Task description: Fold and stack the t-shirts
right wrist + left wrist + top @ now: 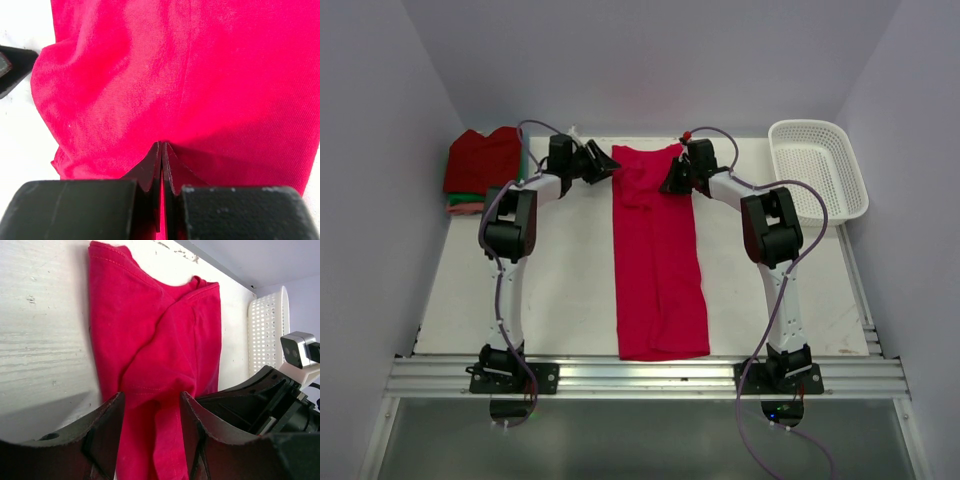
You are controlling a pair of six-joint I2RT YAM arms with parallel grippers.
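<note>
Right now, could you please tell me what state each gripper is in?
Left gripper: open, astride the red shirt.
Right gripper: closed, pinching the red shirt.

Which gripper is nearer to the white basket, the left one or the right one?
Right. The right gripper is at the far right corner of the pink t-shirt, on the side of the white basket. The left gripper is at its far left corner, farther away.
</note>
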